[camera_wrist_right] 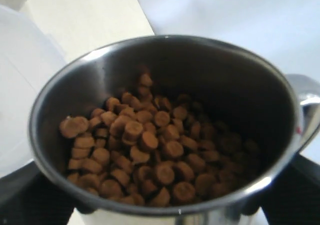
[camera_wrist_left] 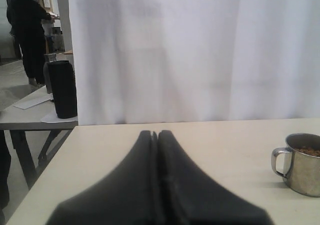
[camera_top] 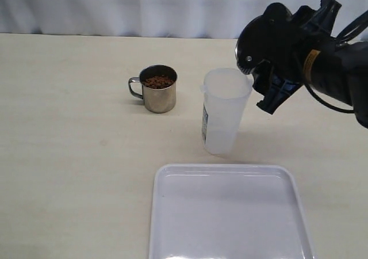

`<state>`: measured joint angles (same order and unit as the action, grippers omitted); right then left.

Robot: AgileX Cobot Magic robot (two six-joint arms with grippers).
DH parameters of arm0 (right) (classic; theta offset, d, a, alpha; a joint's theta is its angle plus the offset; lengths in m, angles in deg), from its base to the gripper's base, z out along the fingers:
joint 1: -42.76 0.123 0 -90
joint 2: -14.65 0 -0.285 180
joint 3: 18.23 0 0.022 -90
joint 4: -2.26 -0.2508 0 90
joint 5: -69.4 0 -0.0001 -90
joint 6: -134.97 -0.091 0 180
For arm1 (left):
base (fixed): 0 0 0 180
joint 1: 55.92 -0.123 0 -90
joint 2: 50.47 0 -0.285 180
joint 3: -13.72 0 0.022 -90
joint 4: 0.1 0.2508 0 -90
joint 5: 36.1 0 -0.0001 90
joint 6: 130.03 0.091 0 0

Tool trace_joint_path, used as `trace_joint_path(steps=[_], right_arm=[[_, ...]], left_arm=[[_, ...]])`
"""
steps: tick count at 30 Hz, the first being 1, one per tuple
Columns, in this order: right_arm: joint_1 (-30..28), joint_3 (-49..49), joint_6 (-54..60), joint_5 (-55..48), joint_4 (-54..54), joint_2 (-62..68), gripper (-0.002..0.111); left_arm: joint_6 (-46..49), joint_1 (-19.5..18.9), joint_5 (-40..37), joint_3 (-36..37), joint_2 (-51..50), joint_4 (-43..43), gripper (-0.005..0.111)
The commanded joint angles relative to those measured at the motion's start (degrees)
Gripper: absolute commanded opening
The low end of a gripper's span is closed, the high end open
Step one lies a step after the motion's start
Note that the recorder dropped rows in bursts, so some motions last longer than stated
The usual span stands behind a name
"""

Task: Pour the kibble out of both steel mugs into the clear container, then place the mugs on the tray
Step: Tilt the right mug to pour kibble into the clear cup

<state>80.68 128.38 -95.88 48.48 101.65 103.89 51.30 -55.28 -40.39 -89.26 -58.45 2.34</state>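
One steel mug (camera_top: 159, 89) stands on the table left of the clear container (camera_top: 224, 112), with kibble (camera_top: 158, 82) heaped inside it; the left wrist view also catches this mug (camera_wrist_left: 302, 167). My right gripper (camera_top: 275, 89) hovers at the container's rim on its right side. In the right wrist view that gripper (camera_wrist_right: 165, 215) is shut on the second steel mug (camera_wrist_right: 240, 85), tilted, its kibble (camera_wrist_right: 150, 150) lying against the lower wall, the container (camera_wrist_right: 20, 85) beside it. That held mug is hidden behind the arm in the exterior view. My left gripper (camera_wrist_left: 156, 135) is shut and holds nothing.
The white tray (camera_top: 224, 168) lies at the table's front, just in front of the container. A white curtain hangs behind the table. In the left wrist view a second table with a dark cylinder (camera_wrist_left: 62, 87) stands beyond the table's edge.
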Motion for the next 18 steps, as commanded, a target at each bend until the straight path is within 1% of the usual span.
trace_joint_path(steps=[1, 6, 12, 18], right_arm=[[0.16, 0.78, 4.26, -1.48, 0.56, -0.16, 0.005], [0.16, 0.78, 7.47, -1.48, 0.56, -0.16, 0.005], [0.16, 0.78, 14.64, -1.48, 0.56, -0.16, 0.005], [0.16, 0.78, 19.03, 1.04, 0.56, -0.16, 0.005]], left_arm=[[-0.07, -0.26, 0.83, 0.2, 0.19, -0.13, 0.0], [-0.07, -0.26, 0.83, 0.2, 0.19, -0.13, 0.0], [-0.07, -0.26, 0.83, 0.2, 0.19, -0.13, 0.0], [-0.07, -0.26, 0.83, 0.2, 0.19, -0.13, 0.0]])
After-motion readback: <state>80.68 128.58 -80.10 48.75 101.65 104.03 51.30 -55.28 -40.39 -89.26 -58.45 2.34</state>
